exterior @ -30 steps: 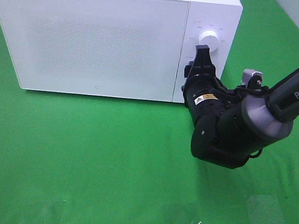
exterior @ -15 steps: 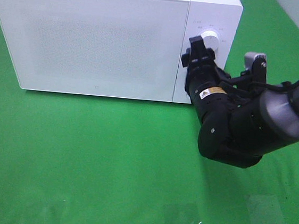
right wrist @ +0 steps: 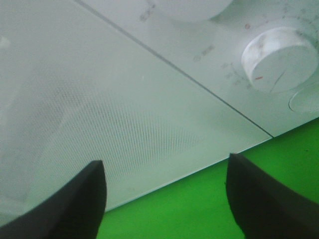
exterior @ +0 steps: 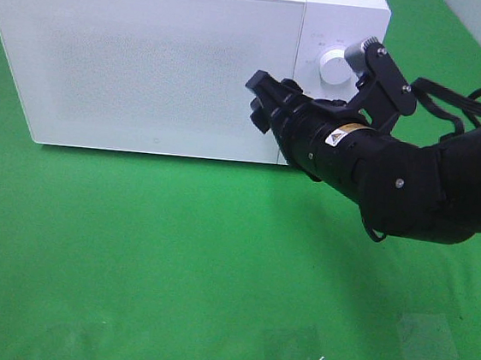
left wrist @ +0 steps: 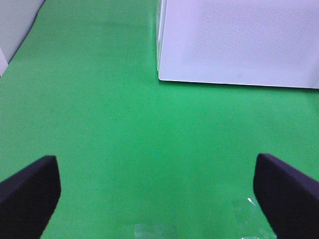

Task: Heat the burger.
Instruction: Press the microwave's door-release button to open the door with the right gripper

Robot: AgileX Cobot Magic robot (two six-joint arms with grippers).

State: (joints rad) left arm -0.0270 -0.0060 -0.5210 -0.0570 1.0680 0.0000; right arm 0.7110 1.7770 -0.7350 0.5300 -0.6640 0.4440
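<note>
Right gripper (exterior: 259, 102) wide open, empty, fingertips up close to the shut microwave door (exterior: 150, 59) near its right edge, just left of the white knob (exterior: 332, 66); contact unclear. Left gripper (left wrist: 159, 199) wide open, empty, over green cloth (exterior: 172, 259). Burger not visible in any view; location can't be told.

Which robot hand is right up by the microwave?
The right gripper, open in front of the microwave door. The left gripper hangs farther off over the green cloth, also open.
</note>
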